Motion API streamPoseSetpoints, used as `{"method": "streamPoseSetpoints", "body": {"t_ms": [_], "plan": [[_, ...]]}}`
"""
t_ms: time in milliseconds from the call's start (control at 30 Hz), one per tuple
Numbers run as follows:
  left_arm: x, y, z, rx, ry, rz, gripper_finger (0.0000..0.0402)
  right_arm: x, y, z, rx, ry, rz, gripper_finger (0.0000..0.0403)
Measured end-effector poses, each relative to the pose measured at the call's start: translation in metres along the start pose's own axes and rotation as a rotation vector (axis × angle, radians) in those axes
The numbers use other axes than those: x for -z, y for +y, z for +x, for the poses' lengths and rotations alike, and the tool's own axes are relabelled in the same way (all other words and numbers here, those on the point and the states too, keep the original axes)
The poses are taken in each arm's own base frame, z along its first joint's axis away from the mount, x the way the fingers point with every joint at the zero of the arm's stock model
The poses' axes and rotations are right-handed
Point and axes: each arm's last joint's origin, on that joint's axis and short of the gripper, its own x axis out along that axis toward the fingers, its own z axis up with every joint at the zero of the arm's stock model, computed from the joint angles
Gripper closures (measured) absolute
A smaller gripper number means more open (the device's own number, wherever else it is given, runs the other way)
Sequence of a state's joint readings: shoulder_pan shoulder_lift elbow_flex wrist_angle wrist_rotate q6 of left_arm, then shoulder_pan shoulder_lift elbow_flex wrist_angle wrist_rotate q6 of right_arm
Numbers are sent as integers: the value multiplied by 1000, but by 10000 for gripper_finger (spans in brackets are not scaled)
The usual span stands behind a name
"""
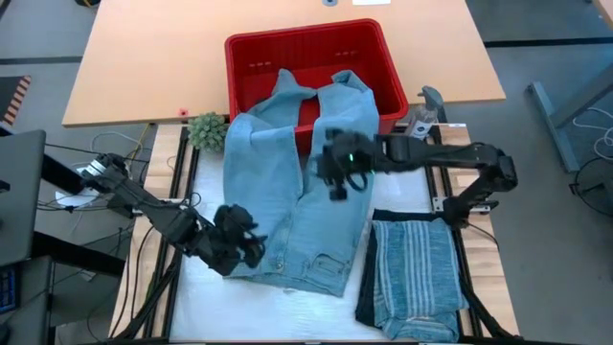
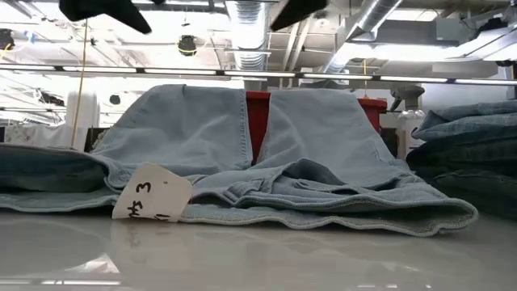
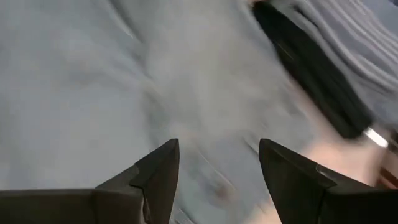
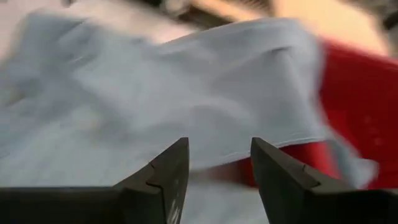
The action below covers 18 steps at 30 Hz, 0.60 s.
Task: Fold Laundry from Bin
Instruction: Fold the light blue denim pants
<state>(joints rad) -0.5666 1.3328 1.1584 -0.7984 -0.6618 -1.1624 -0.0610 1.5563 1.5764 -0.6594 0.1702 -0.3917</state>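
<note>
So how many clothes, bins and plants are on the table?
Clothes: 3 (jeans, striped shirt, dark garment under it)
Bins: 1 (red bin)
Plants: 1 (small plant)
Total: 5

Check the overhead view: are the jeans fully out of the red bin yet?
No: the jeans' leg ends drape over the near rim into the red bin.

A small green plant (image 1: pixel 206 130) sits at the wooden tabletop's (image 1: pixel 144 57) near edge, with a tiny red object (image 1: pixel 183 113) just beside it. A white handwritten tag (image 2: pixel 151 194) shows in the low view.
</note>
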Motion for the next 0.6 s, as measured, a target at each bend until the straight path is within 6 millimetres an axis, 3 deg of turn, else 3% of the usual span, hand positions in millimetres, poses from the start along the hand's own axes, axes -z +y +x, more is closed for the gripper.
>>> {"method": "streamPoseSetpoints", "body": {"t_ms": [167,367,600], "plan": [[6,6,16,-152,-40,32,194,10,-30,35,86,-6,12,257],[24,7,52,-201,37,72,209,35,-43,89,83,107,-81,377],[48,18,90,-286,107,90,278,47,-55,129,111,159,-138,383]]}}
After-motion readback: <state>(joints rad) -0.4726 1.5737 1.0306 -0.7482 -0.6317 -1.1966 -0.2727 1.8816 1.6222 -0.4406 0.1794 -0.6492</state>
